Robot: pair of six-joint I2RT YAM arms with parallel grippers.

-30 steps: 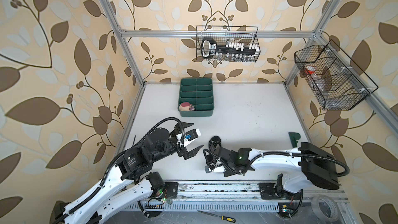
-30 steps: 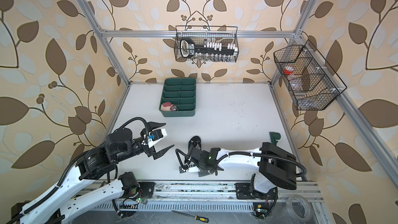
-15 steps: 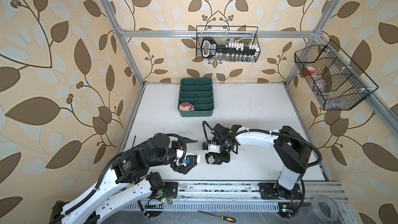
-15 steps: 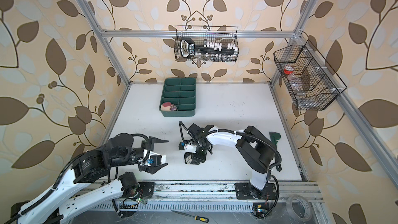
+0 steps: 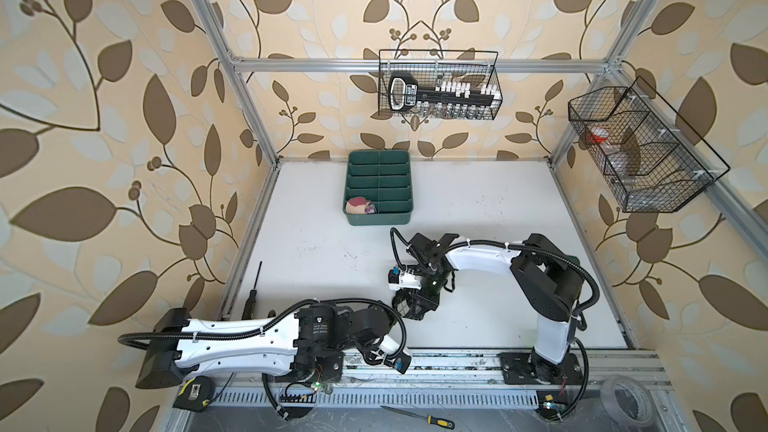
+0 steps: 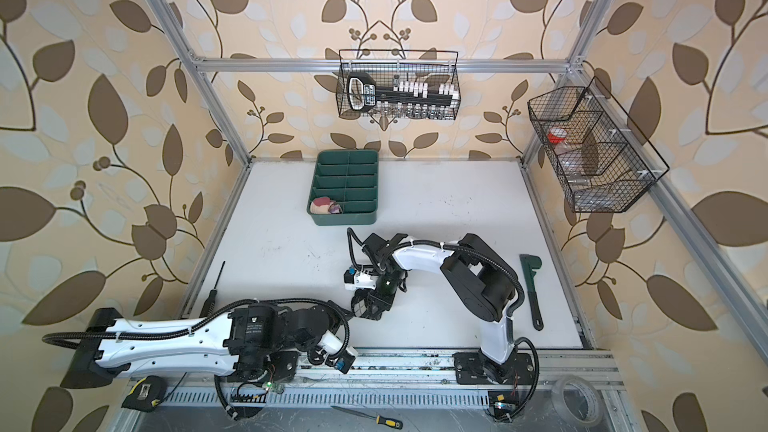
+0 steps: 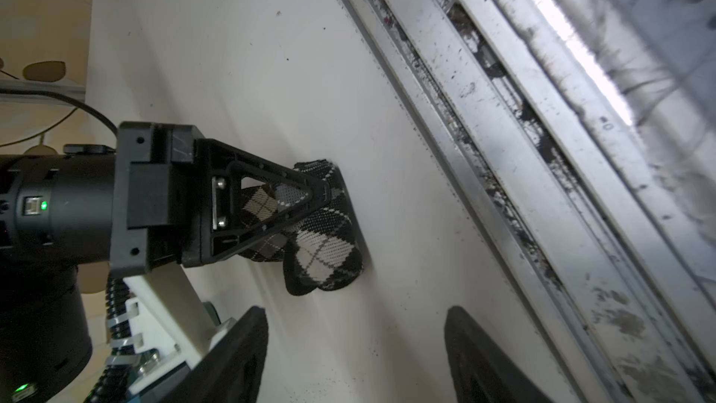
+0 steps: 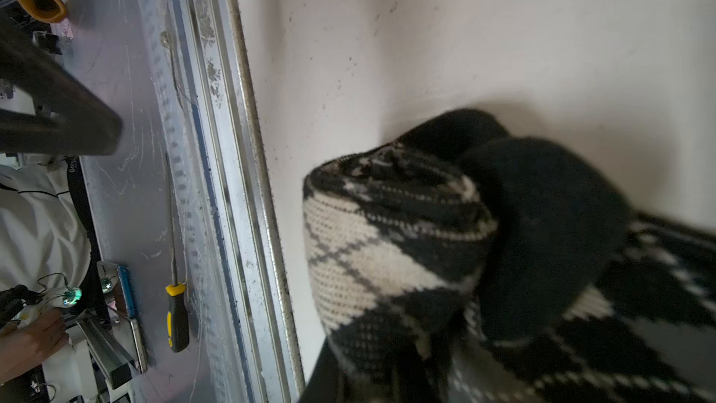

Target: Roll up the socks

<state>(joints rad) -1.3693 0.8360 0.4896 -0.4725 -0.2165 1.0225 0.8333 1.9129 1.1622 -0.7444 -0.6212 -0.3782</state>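
The black-grey-white argyle sock (image 7: 325, 250) is a loose, unfinished roll resting on the white table near the front rail, small in both top views (image 5: 402, 306) (image 6: 360, 306). My right gripper (image 5: 417, 305) is shut on this roll, and its triangular finger (image 7: 271, 203) lies across the fabric. The sock (image 8: 387, 257) fills the lower right of the right wrist view and partly hides the jaws. My left gripper (image 7: 356, 315) is open and empty, a short way from the roll. The beige and maroon sock (image 5: 360, 205) sits rolled in a near compartment of the green tray (image 5: 380, 218).
The metal front rail (image 5: 457, 361) runs close in front of the roll. A green pipe wrench (image 6: 530, 288) lies at the right of the table and a black screwdriver (image 5: 253, 292) by the left edge. Wire baskets hang on the back wall (image 5: 438, 85) and right wall (image 5: 640, 151).
My left arm has swung down from the left and now lies along the front rail, its gripper facing the roll. The right arm has folded back while its gripper stayed with the sock.
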